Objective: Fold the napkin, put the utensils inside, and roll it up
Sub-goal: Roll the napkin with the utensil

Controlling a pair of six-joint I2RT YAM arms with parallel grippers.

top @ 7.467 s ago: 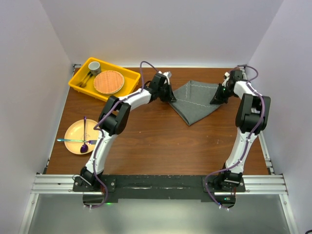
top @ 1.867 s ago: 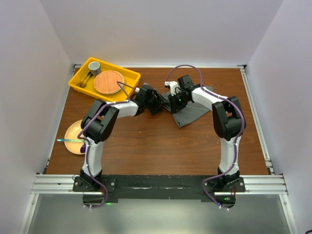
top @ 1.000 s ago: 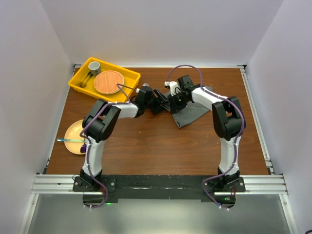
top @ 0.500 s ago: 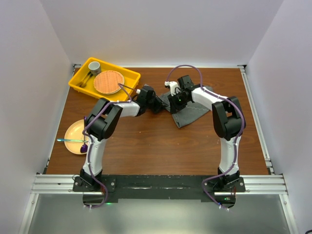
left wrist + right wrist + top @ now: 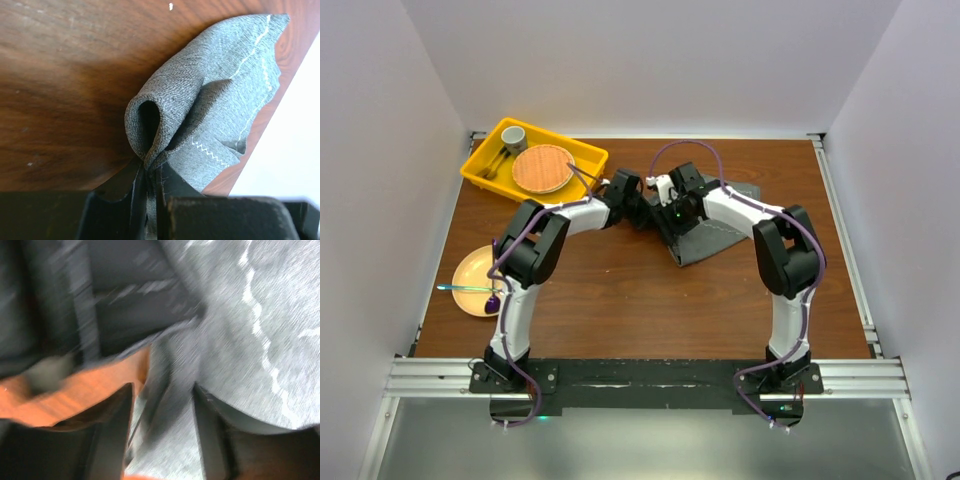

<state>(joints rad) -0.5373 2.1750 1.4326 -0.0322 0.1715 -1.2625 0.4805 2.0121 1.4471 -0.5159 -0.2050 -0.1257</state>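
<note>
on the worktop (image 5: pixel 640 300), the one napkin (image 5: pixel 710 240) lies folded but rumpled at 2 o'clock, so the folding looks unfinished. the left end effector (image 5: pixel 147 172) is clamped on a puckered fold of the napkin. the right end effector (image 5: pixel 162 390) stands apart over the cloth. one yellow plate (image 5: pixel 470 270) at 9 o'clock carries the utensils (image 5: pixel 492 299), at least two, not yet loaded. rolling remains.

The table (image 5: pixel 640 290) is brown wood with white walls round it. Three things lie right on it. A yellow tray (image 5: pixel 560 137) sits in the far left corner. A pale yellow plate (image 5: pixel 470 268) sits near the left edge, closer to the front, well apart from the tray. The grey-green napkin (image 5: pixel 705 243) lies folded toward the back, a little right of the middle.
</note>
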